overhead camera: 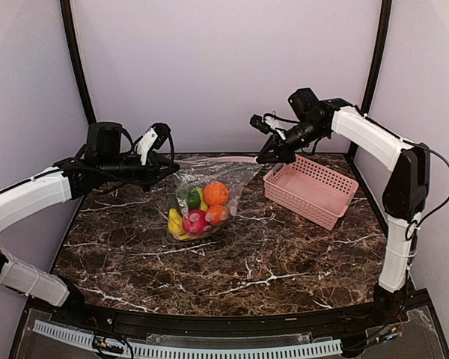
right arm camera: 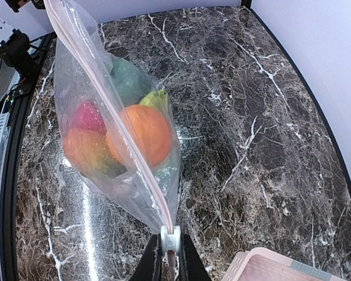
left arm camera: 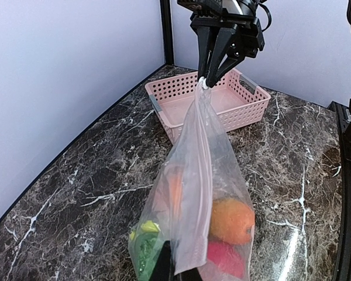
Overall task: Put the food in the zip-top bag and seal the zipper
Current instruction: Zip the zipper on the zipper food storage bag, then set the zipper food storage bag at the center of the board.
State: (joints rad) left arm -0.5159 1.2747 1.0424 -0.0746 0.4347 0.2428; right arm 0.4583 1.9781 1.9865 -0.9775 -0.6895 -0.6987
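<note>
Both arms have the zip-top bag (overhead camera: 209, 179) strung up between them over the middle of the table (overhead camera: 284, 262). The right gripper (overhead camera: 263, 158) is pinched tight on the right end of the zipper (right arm camera: 121, 140), and the left gripper (overhead camera: 167, 167) is clamped on the bag's left top corner. The food (overhead camera: 200, 209) is all inside, sagging low. The pink basket (overhead camera: 310, 191) sits just right of it.

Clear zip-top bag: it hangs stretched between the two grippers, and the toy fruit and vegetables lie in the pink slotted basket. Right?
No. The glossy plastic toy fruit and vegetables lie inside the clear floppy zip-top bag, not in the pink slotted plastic basket, as the left wrist view shows. The bag does hang stretched between the left gripper and right gripper.
</note>
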